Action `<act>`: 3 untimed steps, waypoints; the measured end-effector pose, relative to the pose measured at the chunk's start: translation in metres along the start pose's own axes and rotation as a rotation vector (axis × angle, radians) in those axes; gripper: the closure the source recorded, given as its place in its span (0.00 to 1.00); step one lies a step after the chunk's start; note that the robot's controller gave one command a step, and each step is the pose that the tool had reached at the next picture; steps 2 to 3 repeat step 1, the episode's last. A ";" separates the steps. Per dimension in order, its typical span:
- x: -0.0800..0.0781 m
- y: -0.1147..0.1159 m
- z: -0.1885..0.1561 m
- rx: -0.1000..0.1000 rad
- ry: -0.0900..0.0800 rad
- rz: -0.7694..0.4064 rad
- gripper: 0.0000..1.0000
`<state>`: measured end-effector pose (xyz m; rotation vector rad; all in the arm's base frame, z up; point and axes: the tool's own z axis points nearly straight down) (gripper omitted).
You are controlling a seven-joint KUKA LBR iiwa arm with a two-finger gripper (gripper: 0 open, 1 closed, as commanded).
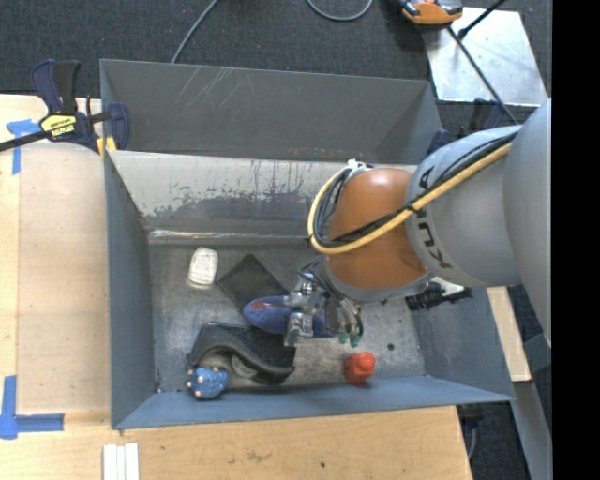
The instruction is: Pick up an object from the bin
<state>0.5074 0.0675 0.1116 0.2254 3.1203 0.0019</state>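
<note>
Gripper (317,322) sits low in bin (129,281) over blue item (265,308), red ball (359,367) near; jaw state cannot be told

Arm (469,216) angled down, gripper (317,319) hanging low

- Behind the bin (272,108) I reach into, a dark, nearly black floor (262,33) runs along the top of the view.
- A thin light grey cable (194,37) curves over that floor toward the bin's far rim, and a second cable loop (342,11) lies at the top edge.
- In the view's upper right corner a pale grey sheet (492,56) lies on the dark floor.
- A small orange-and-black object (433,9) sits at the top edge, just beside that sheet.
- The light around me is bright and even. The bin's far wall shows a pale sheen and faint scratches.
</note>
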 end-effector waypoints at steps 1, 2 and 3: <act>-0.005 0.000 -0.147 -0.001 0.002 -0.045 1.00; -0.005 0.000 -0.147 -0.001 0.002 -0.045 1.00; -0.005 0.000 -0.147 -0.001 0.002 -0.045 1.00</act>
